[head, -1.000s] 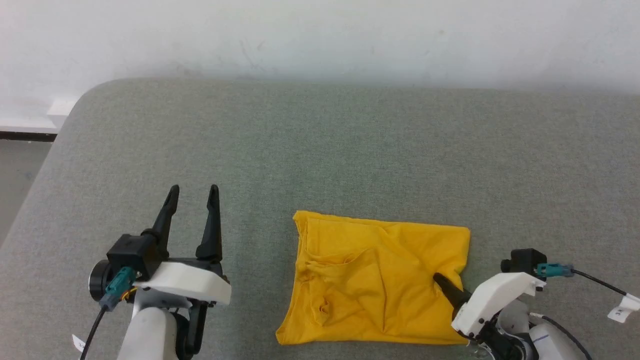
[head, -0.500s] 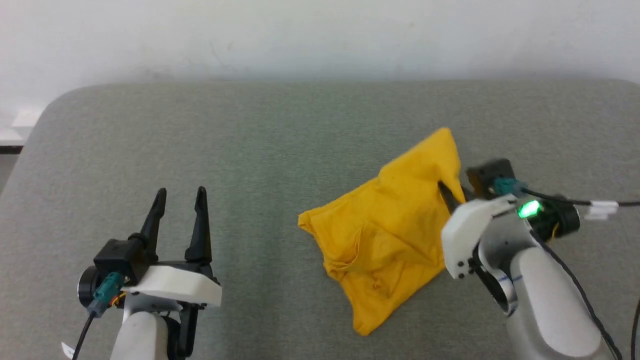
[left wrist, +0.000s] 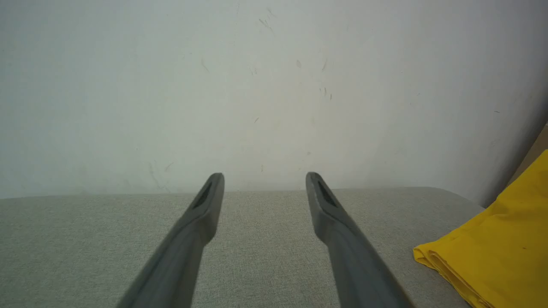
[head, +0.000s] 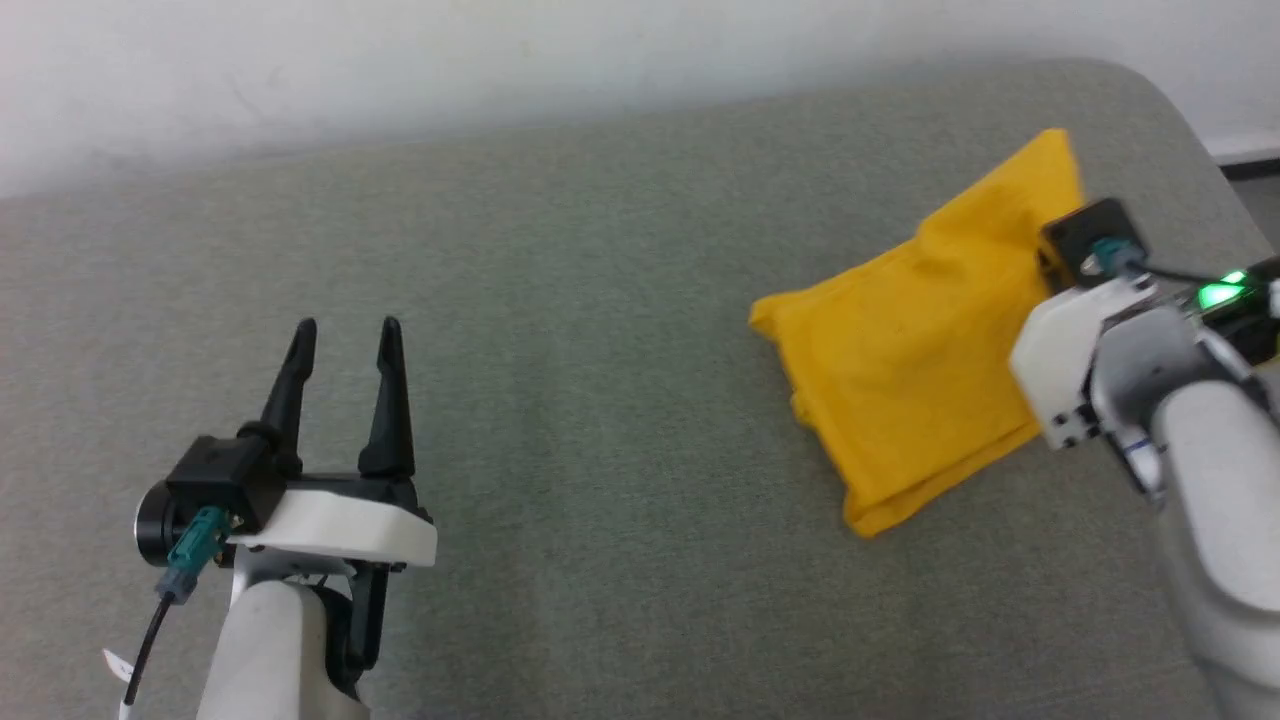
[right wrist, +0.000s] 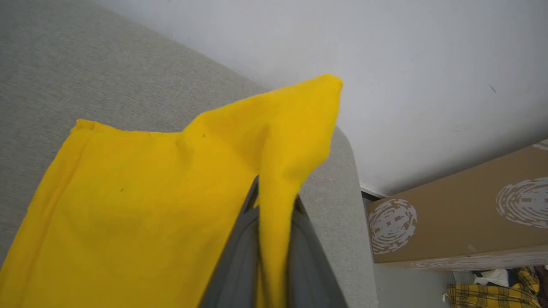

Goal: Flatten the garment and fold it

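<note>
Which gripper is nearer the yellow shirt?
Right. The right gripper is shut on a fold of the yellow shirt; the left gripper hangs open over the grey surface, well clear to its left.

A bench (head: 620,350) runs left to right, with a wall (head: 500,60) behind it. The garment (head: 920,370) lies on the bench's far right part. The right gripper (right wrist: 274,194) is at its right side, pinching a raised corner. The left gripper (head: 346,328), jaws apart, hovers at the near left, well apart from the garment. A box (right wrist: 454,209) stands beyond the bench's right end.
</note>
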